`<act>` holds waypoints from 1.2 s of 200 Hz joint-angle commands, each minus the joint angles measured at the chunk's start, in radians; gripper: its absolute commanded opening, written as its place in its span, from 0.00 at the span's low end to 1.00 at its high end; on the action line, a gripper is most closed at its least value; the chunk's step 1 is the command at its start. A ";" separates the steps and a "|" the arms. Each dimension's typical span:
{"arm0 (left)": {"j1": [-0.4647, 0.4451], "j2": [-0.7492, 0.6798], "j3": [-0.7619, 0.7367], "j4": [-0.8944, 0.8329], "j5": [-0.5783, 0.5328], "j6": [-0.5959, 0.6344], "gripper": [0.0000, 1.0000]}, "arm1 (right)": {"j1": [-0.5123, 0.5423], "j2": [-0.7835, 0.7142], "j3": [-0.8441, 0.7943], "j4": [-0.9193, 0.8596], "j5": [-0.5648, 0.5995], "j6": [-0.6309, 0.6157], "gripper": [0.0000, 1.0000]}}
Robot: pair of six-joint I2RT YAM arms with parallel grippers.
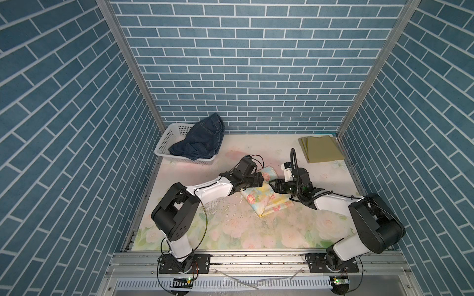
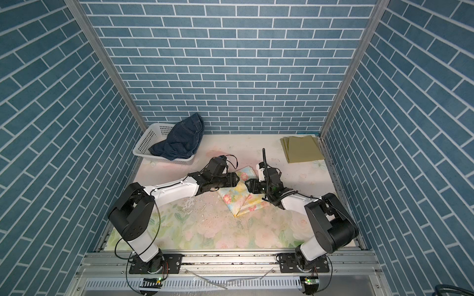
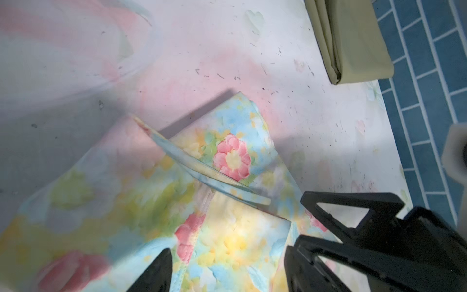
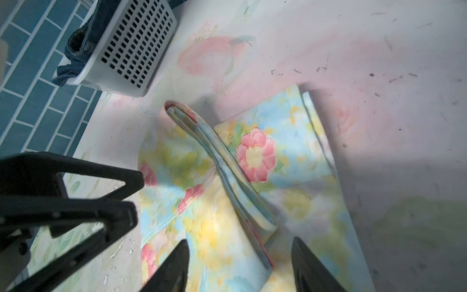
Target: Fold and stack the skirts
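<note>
Left pincer point(image 1: 261, 180) and right pincer point(image 1: 272, 185) face each other nearly tip to tip; both have jaws spread wide and grip nothing; floral skirt point(image 1: 266, 202) lies part-folded beneath them, mid surface point(image 1: 230, 225), one folded edge standing up as a ridge; olive skirt point(image 1: 322, 148) is folded flat in the far right corner; denim skirt point(image 1: 202, 141) is crumpled in the white basket point(image 1: 166, 143) at far left, spilling over its rim.

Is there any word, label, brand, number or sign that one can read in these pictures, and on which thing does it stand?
No readable text in any view.
The olive-green skirt, the flowered skirt, the denim skirt and the white basket show no writing.
The small board with a green light at the front is too small to read.
</note>
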 commanded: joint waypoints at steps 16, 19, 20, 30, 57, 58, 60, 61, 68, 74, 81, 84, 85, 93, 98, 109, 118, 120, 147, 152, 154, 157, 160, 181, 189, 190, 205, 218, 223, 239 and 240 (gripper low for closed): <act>0.003 0.012 0.052 -0.150 -0.101 -0.172 0.70 | -0.004 0.082 0.031 0.055 -0.047 -0.006 0.67; 0.003 0.012 0.052 -0.151 -0.106 -0.176 0.69 | -0.003 0.088 0.030 0.061 -0.049 -0.004 0.66; 0.003 0.012 0.052 -0.150 -0.107 -0.176 0.69 | -0.003 0.091 0.030 0.061 -0.050 -0.004 0.67; 0.003 0.015 0.061 -0.161 -0.125 -0.187 0.69 | -0.003 0.109 0.032 0.077 -0.054 0.000 0.67; 0.008 0.036 0.078 -0.179 -0.141 -0.198 0.69 | -0.002 0.154 0.034 0.112 -0.066 0.014 0.67; 0.009 0.037 0.078 -0.179 -0.141 -0.197 0.69 | -0.002 0.155 0.033 0.114 -0.066 0.014 0.67; 0.009 0.038 0.079 -0.178 -0.140 -0.199 0.69 | -0.002 0.158 0.033 0.115 -0.067 0.015 0.67; 0.009 0.039 0.078 -0.178 -0.139 -0.199 0.69 | -0.002 0.160 0.033 0.116 -0.067 0.016 0.67; 0.013 0.045 0.078 -0.172 -0.134 -0.205 0.69 | -0.002 0.169 0.035 0.124 -0.071 0.021 0.66; 0.015 0.049 0.077 -0.167 -0.126 -0.207 0.69 | -0.002 0.177 0.035 0.131 -0.076 0.023 0.65; 0.017 0.055 0.076 -0.163 -0.123 -0.209 0.69 | -0.003 0.185 0.035 0.147 -0.083 0.029 0.62; 0.018 0.058 0.076 -0.162 -0.122 -0.210 0.69 | -0.002 0.189 0.035 0.153 -0.088 0.032 0.61; 0.018 0.058 0.076 -0.162 -0.121 -0.210 0.69 | -0.002 0.190 0.035 0.157 -0.089 0.032 0.60; 0.021 0.064 0.074 -0.153 -0.118 -0.214 0.69 | -0.002 0.199 0.038 0.176 -0.101 0.039 0.56; 0.023 0.067 0.072 -0.149 -0.117 -0.215 0.69 | -0.002 0.204 0.039 0.187 -0.108 0.044 0.53; 0.026 0.076 0.073 -0.145 -0.112 -0.222 0.69 | -0.003 0.217 0.044 0.211 -0.127 0.055 0.47; 0.029 0.084 0.075 -0.138 -0.101 -0.223 0.69 | -0.001 0.227 0.052 0.225 -0.144 0.063 0.45; 0.029 0.084 0.076 -0.138 -0.101 -0.223 0.69 | -0.001 0.229 0.054 0.227 -0.148 0.065 0.45; 0.037 0.092 0.078 -0.138 -0.100 -0.235 0.69 | 0.001 0.262 0.062 0.258 -0.163 0.086 0.35; 0.040 0.093 0.075 -0.134 -0.097 -0.239 0.69 | 0.001 0.266 0.063 0.262 -0.164 0.087 0.29; 0.041 0.093 0.074 -0.132 -0.096 -0.241 0.69 | 0.002 0.268 0.062 0.264 -0.164 0.088 0.26; 0.042 0.094 0.073 -0.130 -0.094 -0.244 0.69 | 0.001 0.269 0.062 0.266 -0.164 0.088 0.22; 0.044 0.095 0.073 -0.128 -0.093 -0.246 0.69 | 0.001 0.269 0.063 0.268 -0.163 0.088 0.19; 0.055 0.097 0.069 -0.119 -0.076 -0.271 0.69 | 0.002 0.247 0.059 0.273 -0.146 0.077 0.00; 0.057 0.097 0.072 -0.119 -0.075 -0.282 0.69 | 0.003 0.234 0.055 0.273 -0.136 0.067 0.00; 0.057 0.097 0.072 -0.119 -0.074 -0.284 0.69 | 0.004 0.232 0.055 0.272 -0.135 0.065 0.00; 0.057 0.098 0.082 -0.125 -0.073 -0.308 0.69 | 0.011 0.203 0.050 0.267 -0.114 0.041 0.00; 0.058 0.102 0.103 -0.161 -0.079 -0.334 0.69 | 0.023 0.173 0.043 0.256 -0.088 0.013 0.00; 0.057 0.103 0.110 -0.173 -0.079 -0.343 0.69 | 0.030 0.158 0.040 0.251 -0.077 0.000 0.00; 0.057 0.102 0.121 -0.197 -0.080 -0.382 0.69 | 0.067 0.114 0.031 0.237 -0.026 -0.044 0.00; 0.057 0.102 0.120 -0.197 -0.080 -0.384 0.69 | 0.069 0.111 0.031 0.236 -0.022 -0.046 0.00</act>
